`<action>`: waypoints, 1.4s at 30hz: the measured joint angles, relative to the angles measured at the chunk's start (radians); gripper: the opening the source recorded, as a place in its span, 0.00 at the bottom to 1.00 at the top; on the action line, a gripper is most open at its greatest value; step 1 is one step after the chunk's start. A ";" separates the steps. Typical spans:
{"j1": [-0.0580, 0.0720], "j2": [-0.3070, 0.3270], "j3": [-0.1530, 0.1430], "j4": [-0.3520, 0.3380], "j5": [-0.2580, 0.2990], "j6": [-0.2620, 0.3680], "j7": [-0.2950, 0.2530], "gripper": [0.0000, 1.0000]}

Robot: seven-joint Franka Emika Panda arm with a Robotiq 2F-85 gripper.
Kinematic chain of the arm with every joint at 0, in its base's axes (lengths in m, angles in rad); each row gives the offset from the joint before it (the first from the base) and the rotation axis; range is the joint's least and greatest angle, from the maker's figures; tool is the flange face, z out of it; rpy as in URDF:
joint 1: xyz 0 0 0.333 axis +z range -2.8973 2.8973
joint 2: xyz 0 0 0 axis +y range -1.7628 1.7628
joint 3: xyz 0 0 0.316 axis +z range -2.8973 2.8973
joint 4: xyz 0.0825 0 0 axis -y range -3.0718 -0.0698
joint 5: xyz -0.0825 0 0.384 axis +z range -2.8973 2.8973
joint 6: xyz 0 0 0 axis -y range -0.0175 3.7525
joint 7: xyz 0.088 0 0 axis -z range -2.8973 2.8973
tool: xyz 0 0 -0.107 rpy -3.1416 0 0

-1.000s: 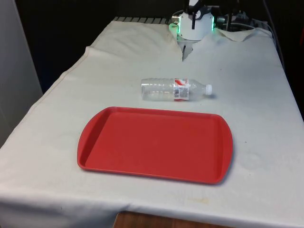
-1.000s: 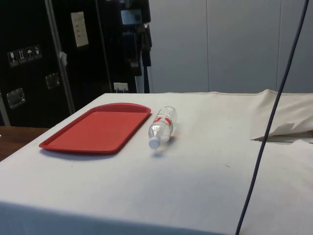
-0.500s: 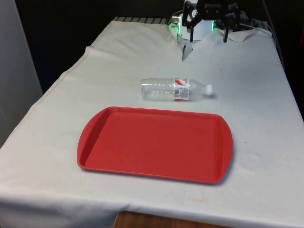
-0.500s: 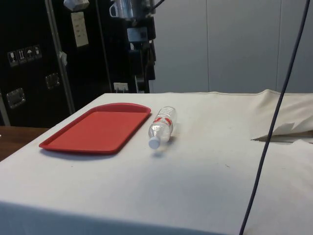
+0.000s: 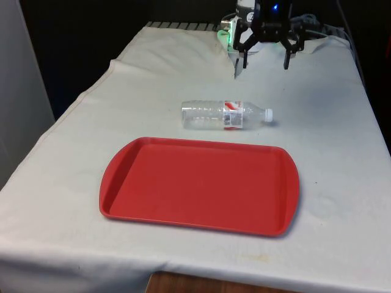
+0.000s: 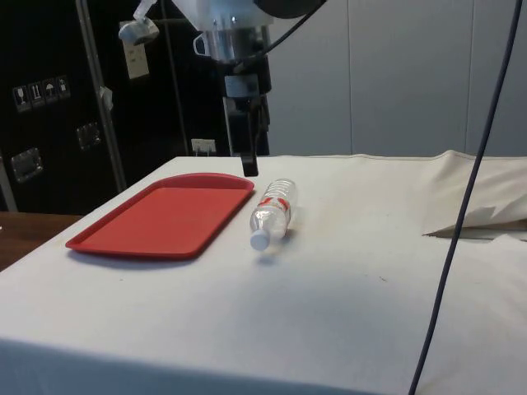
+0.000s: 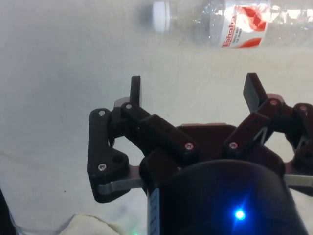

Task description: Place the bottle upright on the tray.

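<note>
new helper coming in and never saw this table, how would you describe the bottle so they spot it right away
Start at the big red tray on the white cloth. Just past the tray's far edge, towards the robot's hand, the bottle lies on its side on the cloth, off the tray. It is clear plastic with a white cap and a red and white label, the one see-through thing there.

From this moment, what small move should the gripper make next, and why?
Probably move towards the bottle and lower over its body. The bottle lies on its side on the cloth, just beyond the empty red tray, cap pointing to the front view's right. The gripper is open, holds nothing, and hangs above the table farther back than the bottle.
</note>
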 measured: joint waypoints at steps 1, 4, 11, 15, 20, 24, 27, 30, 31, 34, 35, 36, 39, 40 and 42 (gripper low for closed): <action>0.000 0.000 0.000 0.000 0.000 0.000 0.000 1.00; 0.000 0.002 0.001 -0.010 -0.006 0.008 0.002 1.00; 0.000 0.023 0.001 -0.018 -0.017 0.028 0.002 1.00; -0.002 0.031 -0.003 -0.018 -0.036 0.032 0.003 1.00; -0.008 0.034 -0.015 -0.018 -0.067 0.032 -0.004 1.00; -0.012 0.037 -0.027 -0.018 -0.087 0.032 -0.014 1.00; -0.014 0.039 -0.037 -0.017 -0.099 0.032 -0.023 1.00; -0.017 0.040 -0.049 -0.017 -0.114 0.032 -0.030 1.00; -0.018 0.041 -0.052 -0.017 -0.119 0.032 -0.033 1.00; -0.020 0.042 -0.064 -0.015 -0.133 0.032 -0.042 1.00; -0.020 0.042 -0.064 -0.015 -0.133 0.032 -0.042 1.00; -0.021 0.043 -0.068 -0.014 -0.138 0.031 -0.045 1.00; -0.024 0.045 -0.080 -0.011 -0.153 0.031 -0.053 1.00; -0.025 0.047 -0.084 -0.009 -0.158 0.031 -0.056 1.00; -0.027 0.052 -0.093 -0.001 -0.170 0.028 -0.063 1.00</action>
